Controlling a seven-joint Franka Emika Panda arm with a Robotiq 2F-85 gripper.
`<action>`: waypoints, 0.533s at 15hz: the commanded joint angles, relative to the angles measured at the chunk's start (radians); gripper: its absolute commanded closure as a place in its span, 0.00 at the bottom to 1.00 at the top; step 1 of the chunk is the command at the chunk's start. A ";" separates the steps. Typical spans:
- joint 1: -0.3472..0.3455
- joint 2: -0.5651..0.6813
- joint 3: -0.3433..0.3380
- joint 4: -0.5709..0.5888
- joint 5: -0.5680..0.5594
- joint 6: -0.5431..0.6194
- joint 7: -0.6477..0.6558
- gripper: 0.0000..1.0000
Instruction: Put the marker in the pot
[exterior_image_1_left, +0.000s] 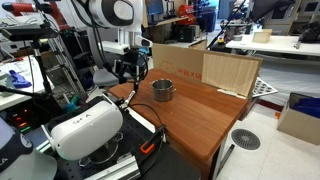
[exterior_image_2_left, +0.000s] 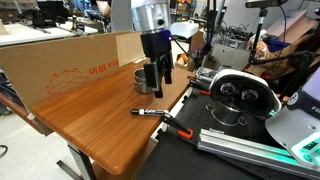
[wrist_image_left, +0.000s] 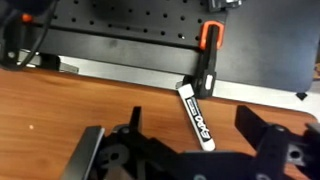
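Observation:
The marker (wrist_image_left: 196, 115) is a slim white stick with a black cap and black lettering. It lies flat on the wooden table (wrist_image_left: 60, 100) near the table's edge, and also shows in an exterior view (exterior_image_2_left: 150, 112). My gripper (wrist_image_left: 180, 150) hangs open and empty above the marker, one finger on each side of it; it shows in both exterior views (exterior_image_2_left: 154, 86) (exterior_image_1_left: 128, 73). The small shiny steel pot (exterior_image_1_left: 163, 90) stands on the table beyond the gripper. In an exterior view the gripper partly hides the pot (exterior_image_2_left: 139, 76).
An orange-and-black clamp (wrist_image_left: 209, 50) grips the table edge next to the marker's white end. A black perforated board (wrist_image_left: 130, 25) lies beyond the edge. A cardboard wall (exterior_image_2_left: 70, 65) lines the far side of the table. A white robot casing (exterior_image_1_left: 85, 128) sits at one end.

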 joint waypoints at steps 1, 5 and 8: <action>0.019 0.068 0.004 0.040 -0.019 0.024 0.021 0.00; 0.036 0.136 -0.002 0.082 -0.031 0.050 0.046 0.00; 0.043 0.189 -0.005 0.121 -0.038 0.063 0.070 0.00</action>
